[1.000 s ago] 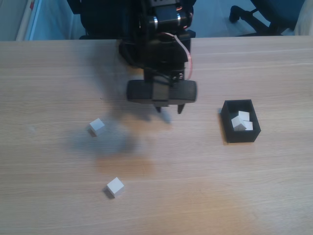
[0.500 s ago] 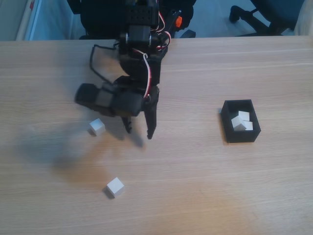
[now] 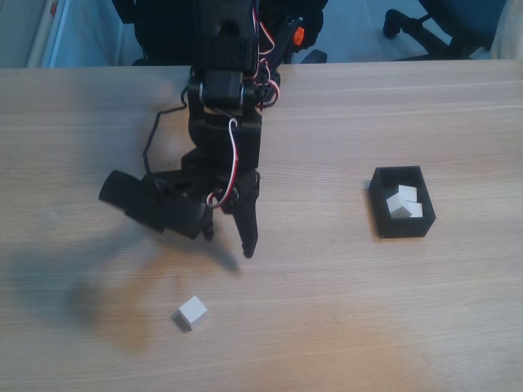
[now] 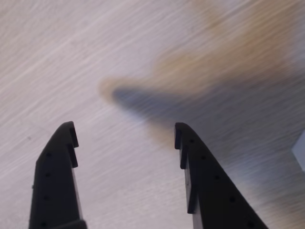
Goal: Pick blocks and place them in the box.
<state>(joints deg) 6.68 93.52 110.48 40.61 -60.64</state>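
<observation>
Swinging away from the box (image 3: 401, 226) over the last second, the arm now hangs its gripper (image 3: 229, 242) above the table's (image 3: 343, 327) left half, fingers spread with nothing between them. One white block (image 3: 192, 312) lies just below it in the fixed view; blocks (image 3: 405, 202) already sit in the box. Another pickup looks imminent.

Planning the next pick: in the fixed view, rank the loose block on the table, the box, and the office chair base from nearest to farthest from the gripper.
1. The loose block: below and slightly left of the gripper, on the table.
2. The box: off to the right, blocks inside.
3. The office chair base: top right, beyond the table's far edge.
</observation>
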